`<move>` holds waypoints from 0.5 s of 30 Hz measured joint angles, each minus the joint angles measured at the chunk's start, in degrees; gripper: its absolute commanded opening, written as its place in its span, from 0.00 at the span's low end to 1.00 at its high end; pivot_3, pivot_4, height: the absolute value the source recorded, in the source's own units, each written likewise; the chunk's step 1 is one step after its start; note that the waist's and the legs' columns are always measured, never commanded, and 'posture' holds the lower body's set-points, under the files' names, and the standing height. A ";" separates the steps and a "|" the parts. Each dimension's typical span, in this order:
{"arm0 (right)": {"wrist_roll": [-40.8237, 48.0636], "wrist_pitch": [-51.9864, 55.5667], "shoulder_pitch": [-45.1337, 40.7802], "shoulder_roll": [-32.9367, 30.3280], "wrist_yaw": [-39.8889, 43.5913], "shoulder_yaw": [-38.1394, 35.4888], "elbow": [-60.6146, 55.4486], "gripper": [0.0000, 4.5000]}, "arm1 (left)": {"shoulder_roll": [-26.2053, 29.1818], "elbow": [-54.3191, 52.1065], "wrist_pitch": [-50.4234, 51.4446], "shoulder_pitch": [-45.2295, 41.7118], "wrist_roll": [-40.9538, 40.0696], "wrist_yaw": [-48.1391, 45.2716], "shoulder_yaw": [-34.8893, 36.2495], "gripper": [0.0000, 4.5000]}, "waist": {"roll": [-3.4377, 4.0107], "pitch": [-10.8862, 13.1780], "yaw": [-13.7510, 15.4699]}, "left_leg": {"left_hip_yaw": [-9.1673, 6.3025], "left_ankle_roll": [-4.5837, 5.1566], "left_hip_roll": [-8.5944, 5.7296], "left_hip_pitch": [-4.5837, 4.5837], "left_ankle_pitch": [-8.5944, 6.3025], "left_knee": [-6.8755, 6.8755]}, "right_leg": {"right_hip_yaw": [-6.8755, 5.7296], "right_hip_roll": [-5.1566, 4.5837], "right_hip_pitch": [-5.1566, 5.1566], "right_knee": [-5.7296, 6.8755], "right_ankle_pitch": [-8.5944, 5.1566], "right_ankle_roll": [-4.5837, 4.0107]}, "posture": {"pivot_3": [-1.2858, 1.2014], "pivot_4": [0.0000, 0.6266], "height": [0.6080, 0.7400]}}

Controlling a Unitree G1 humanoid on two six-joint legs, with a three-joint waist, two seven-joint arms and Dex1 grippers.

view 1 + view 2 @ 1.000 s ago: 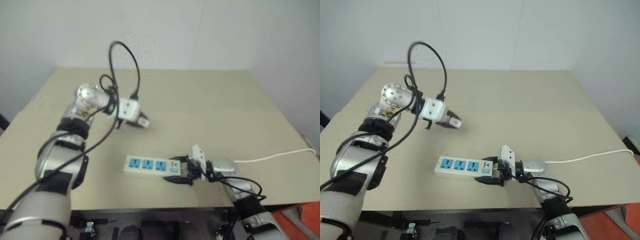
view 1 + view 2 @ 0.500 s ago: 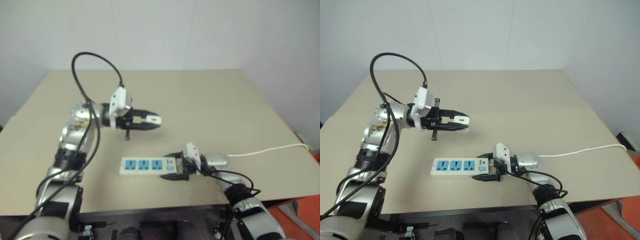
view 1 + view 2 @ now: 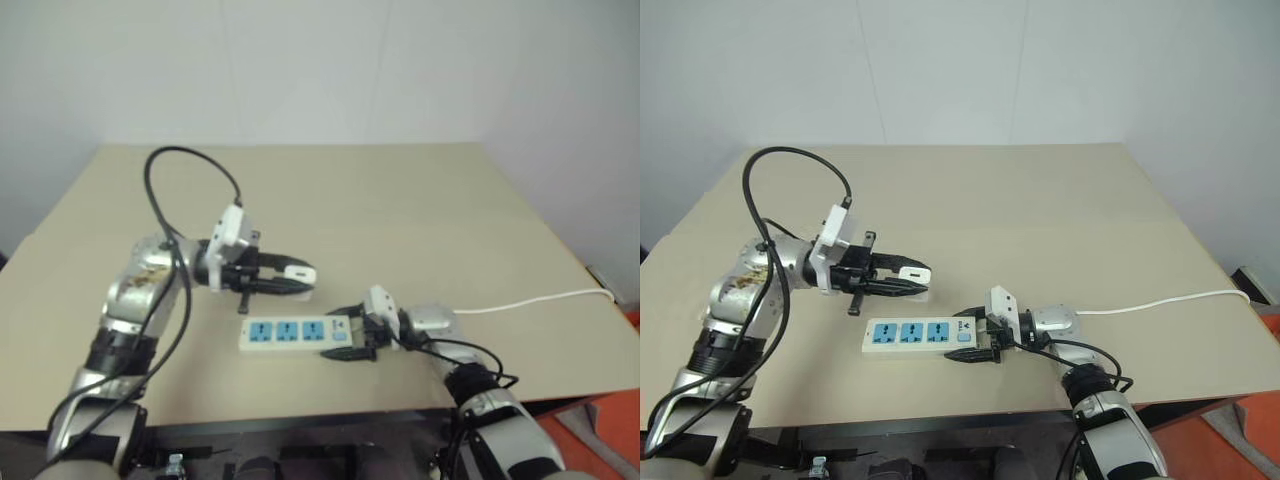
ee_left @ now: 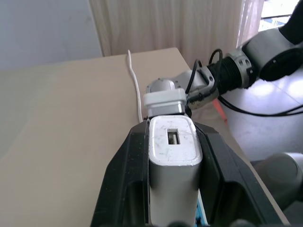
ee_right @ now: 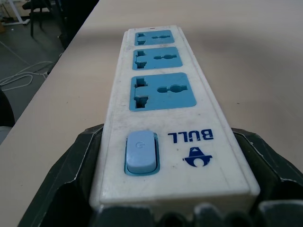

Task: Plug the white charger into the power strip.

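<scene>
The strip lies flat on the beige worktop, near its front edge and about midway across, its long side running left to right. Its three blue socket faces point up, and the pale blue switch sits at its right end, next to the printed "BULL" mark.

The right pincer comes in from the right, roughly level, and pinches that switch end of the strip: one black finger presses each long side of the white body, as the right wrist view shows. A thin white cord trails from behind this wrist across the worktop to the right edge.

The left pincer reaches in from the left, pointing right and roughly level. It is pressed together on the charger, a small white block held between its two black fingers, with the block's end sticking out past the fingertips. In the left wrist view that end face shows a small rectangular port. The charger hangs above the worktop, just on the far side of the strip, level with the middle of it and not touching it. No socket has anything plugged in.

A black cable loops up from the left wrist module and arcs back over the arm.
</scene>
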 measured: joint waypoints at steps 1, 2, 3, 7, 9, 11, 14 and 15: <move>-0.02 0.00 0.00 0.02 0.00 0.00 0.00 0.76 | -1.01 -0.27 0.16 0.66 -0.46 0.89 0.01 0.23 | 0.00 0.00 0.00 | 0.00 0.00 0.00 0.02 0.00 -0.02 | 0.01 0.00 0.00 0.00 0.00 0.00 | 0.52 0.24 1.00; -0.04 0.00 0.00 0.07 -0.02 -0.01 0.00 0.76 | -1.84 -0.32 0.29 1.30 -0.97 1.48 0.00 0.23 | 0.00 0.00 -0.02 | 0.01 -0.01 0.00 0.03 0.01 -0.04 | 0.01 0.00 0.00 0.00 0.00 0.00 | 0.52 0.24 1.00; -0.06 0.00 0.00 0.13 -0.04 -0.03 0.00 0.76 | -2.37 -0.45 0.55 1.98 -1.21 1.94 -0.09 0.23 | 0.00 0.00 -0.05 | 0.02 -0.01 0.00 0.04 0.01 -0.06 | 0.04 0.00 -0.01 0.00 0.00 -0.01 | 0.52 0.24 1.00; -0.12 0.01 0.00 0.17 -0.07 -0.19 0.04 0.76 | -3.35 -0.45 1.30 4.57 -1.00 2.22 -1.70 0.23 | 0.00 0.00 -0.02 | 0.05 -0.04 -0.01 0.11 0.02 -0.16 | 0.06 0.00 0.01 -0.01 0.00 -0.01 | 0.52 0.24 1.00; -0.17 0.01 -0.01 0.18 -0.09 -0.22 0.07 0.76 | -4.07 -0.10 0.78 5.00 -0.46 2.26 -2.74 0.23 | 0.00 0.00 0.01 | 0.06 -0.04 -0.02 0.12 0.02 -0.16 | 0.06 -0.01 0.02 -0.01 0.00 -0.01 | 0.52 0.24 1.00; -0.21 0.02 -0.02 0.21 -0.12 -0.24 0.12 0.76 | -4.58 1.33 -2.12 5.15 1.49 1.94 -4.20 0.23 | 0.00 0.00 0.00 | 0.09 -0.04 -0.03 0.18 0.03 -0.20 | 0.08 0.00 0.05 -0.02 0.00 -0.03 | 0.52 0.24 1.00; -0.21 0.03 -0.05 0.22 -0.11 -0.31 0.12 0.76 | -5.49 3.49 -4.86 5.92 3.44 1.79 -5.42 0.23 | 0.00 0.00 -0.03 | 0.10 -0.05 -0.02 0.20 0.03 -0.28 | 0.10 0.00 0.04 -0.03 -0.01 -0.05 | 0.52 0.24 1.00; -0.21 0.04 -0.06 0.23 -0.12 -0.33 0.12 0.76 | -5.66 4.34 -5.55 6.16 3.94 1.64 -6.01 0.23 | 0.00 0.00 -0.03 | 0.10 -0.05 -0.02 0.20 0.03 -0.28 | 0.10 0.00 0.04 -0.04 -0.01 -0.05 | 0.52 0.24 1.00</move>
